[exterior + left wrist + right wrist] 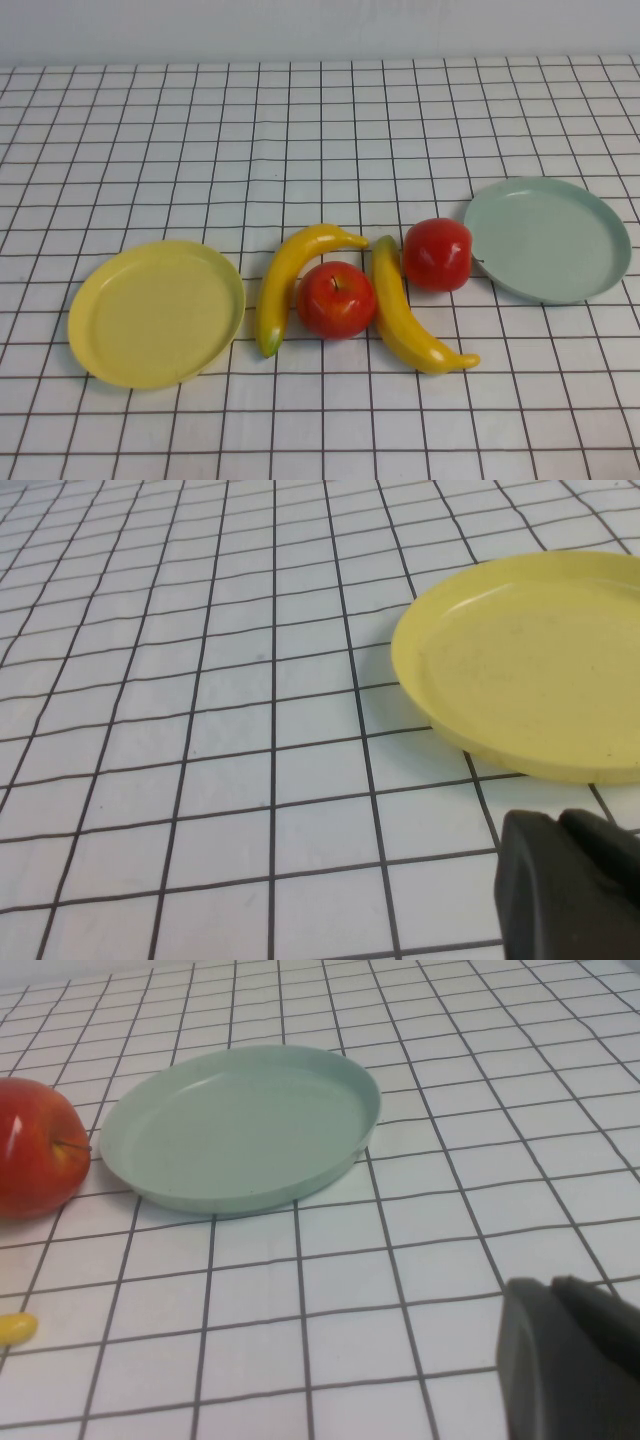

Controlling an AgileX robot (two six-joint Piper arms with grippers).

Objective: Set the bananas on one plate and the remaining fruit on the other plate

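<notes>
In the high view two yellow bananas lie mid-table, the left one (290, 282) with a greenish tip and the right one (405, 320). One red apple (336, 299) with a stem dimple sits between them. The other apple (437, 254) sits beside the green-blue plate (548, 240), which is empty. The yellow plate (155, 312) at the left is empty too. Neither arm shows in the high view. My left gripper (560, 818) is shut and empty, low over the cloth near the yellow plate (530, 660). My right gripper (553, 1285) is shut and empty near the green-blue plate (240, 1125), with an apple (35, 1150) beyond it.
A white cloth with a black grid (320, 130) covers the table. A pale wall runs along the far edge. One banana's tip (15, 1328) shows in the right wrist view.
</notes>
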